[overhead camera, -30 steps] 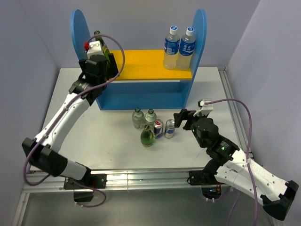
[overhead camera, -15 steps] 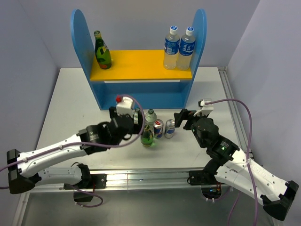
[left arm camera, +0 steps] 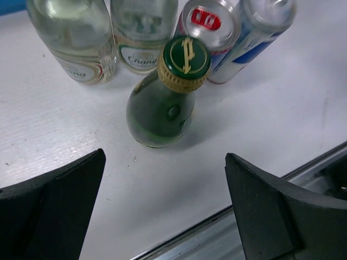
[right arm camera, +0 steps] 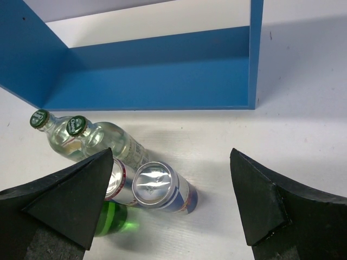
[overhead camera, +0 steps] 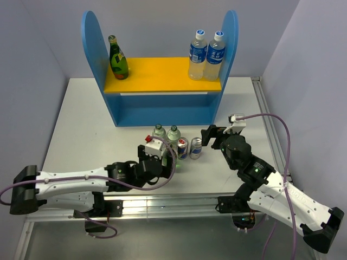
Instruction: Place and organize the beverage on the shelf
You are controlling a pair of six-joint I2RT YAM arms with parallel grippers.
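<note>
The shelf (overhead camera: 162,111) stands at the back, with one dark green bottle (overhead camera: 118,58) on the left end of its yellow-orange board. On the table in front stand two short clear bottles (left arm camera: 76,38) (left arm camera: 142,32), two slim cans (left arm camera: 211,27) (left arm camera: 260,27) and a second green bottle (left arm camera: 162,103). My left gripper (left arm camera: 165,200) hangs open just on the near side of that green bottle, with nothing between its fingers. To the right of the cans (right arm camera: 160,189), my right gripper (right arm camera: 171,206) is open and empty too.
Two taller clear bottles with blue labels (overhead camera: 198,54) (overhead camera: 216,55) stand on the right end of the upper board. The shelf's lower level (right arm camera: 162,92) holds nothing. The table's near metal rail (left arm camera: 227,227) runs close under my left gripper.
My left arm has swung down from the shelf's upper board, leaving the green bottle standing there, and now sits low by the drinks on the table. The right arm has not moved.
</note>
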